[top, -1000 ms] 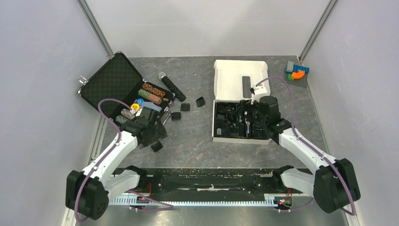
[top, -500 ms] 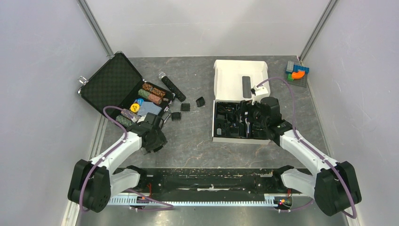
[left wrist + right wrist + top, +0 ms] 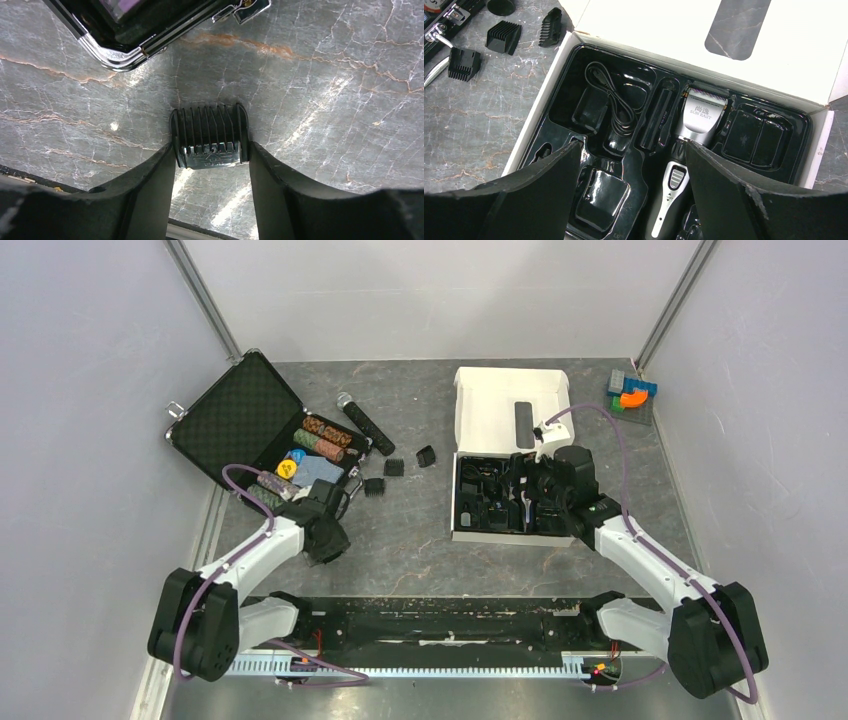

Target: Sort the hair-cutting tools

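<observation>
Currently, one comb attachment (image 3: 209, 132), flat on the table (image 3: 325, 100) at seven o'clock, is pinched at both sides by the left gripper (image 3: 211, 148). The hair clipper (image 3: 696, 117) is seated in the tray (image 3: 566, 95) at three o'clock, beneath the right gripper (image 3: 632, 144), whose fingers are spread wide, holding nothing.

Bright, even overhead light; soft shadows; glare on table (image 3: 320, 115) and black tray (image 3: 744, 135); frames sharp.
</observation>
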### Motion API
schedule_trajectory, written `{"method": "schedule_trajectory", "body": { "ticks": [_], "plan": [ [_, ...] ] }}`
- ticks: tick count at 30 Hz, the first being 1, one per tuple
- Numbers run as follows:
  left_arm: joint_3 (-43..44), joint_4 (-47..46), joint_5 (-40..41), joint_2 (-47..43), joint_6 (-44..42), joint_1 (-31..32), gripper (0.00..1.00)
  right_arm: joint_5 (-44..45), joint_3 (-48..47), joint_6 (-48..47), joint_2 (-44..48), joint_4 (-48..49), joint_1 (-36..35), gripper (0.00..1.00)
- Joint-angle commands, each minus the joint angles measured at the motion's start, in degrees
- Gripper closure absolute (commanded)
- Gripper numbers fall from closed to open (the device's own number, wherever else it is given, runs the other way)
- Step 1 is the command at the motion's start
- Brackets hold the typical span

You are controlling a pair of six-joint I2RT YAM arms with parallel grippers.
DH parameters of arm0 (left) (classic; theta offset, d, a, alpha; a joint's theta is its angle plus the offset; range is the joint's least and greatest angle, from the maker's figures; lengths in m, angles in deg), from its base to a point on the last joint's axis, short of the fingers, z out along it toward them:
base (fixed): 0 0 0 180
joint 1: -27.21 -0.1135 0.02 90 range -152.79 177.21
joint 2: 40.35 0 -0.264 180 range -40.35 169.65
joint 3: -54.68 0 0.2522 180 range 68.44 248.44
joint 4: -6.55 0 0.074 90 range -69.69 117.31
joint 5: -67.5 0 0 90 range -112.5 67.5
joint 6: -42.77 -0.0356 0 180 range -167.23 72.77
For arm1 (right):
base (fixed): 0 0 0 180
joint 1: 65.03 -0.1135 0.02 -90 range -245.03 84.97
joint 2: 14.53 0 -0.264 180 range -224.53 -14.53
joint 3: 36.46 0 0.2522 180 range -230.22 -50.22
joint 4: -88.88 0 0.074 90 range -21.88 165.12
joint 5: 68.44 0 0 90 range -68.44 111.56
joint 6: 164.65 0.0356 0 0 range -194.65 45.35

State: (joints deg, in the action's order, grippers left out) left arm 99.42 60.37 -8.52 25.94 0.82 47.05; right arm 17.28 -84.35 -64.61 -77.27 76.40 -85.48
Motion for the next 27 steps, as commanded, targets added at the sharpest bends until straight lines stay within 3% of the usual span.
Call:
{"method": "schedule_trajectory", "body": {
  "ticks": [1, 8, 12, 19, 27],
  "plan": [
    [-0.11, -5.40, -3.02, 0.06, -1.20, -0.16, 0.45, -0.61, 0.09, 0.53, 0.43, 2.10, -0.01, 0.21],
    [3.54, -8.63, -9.64, -3.48, -8.08, 1.59, 0.50, -3.75, -0.11, 1.37, 1.21, 2.37, -0.08, 0.22],
    [9.18, -10.49, -10.98, -3.25, -12.52, 9.05, 0.51, -9.04, 0.37, 3.96, 1.08, 4.41, -0.53, 0.22],
    [20.76, -11.76, -10.24, 0.94, -27.67, 25.17, 0.50, -13.93, -2.76, 5.05, -0.69, 4.09, -5.97, 0.23],
    [23.86, -12.92, -12.74, -0.20, -41.42, 30.92, 0.50, -18.23, -6.51, 7.69, -2.40, 2.68, -11.05, 0.23]
  ]
}}
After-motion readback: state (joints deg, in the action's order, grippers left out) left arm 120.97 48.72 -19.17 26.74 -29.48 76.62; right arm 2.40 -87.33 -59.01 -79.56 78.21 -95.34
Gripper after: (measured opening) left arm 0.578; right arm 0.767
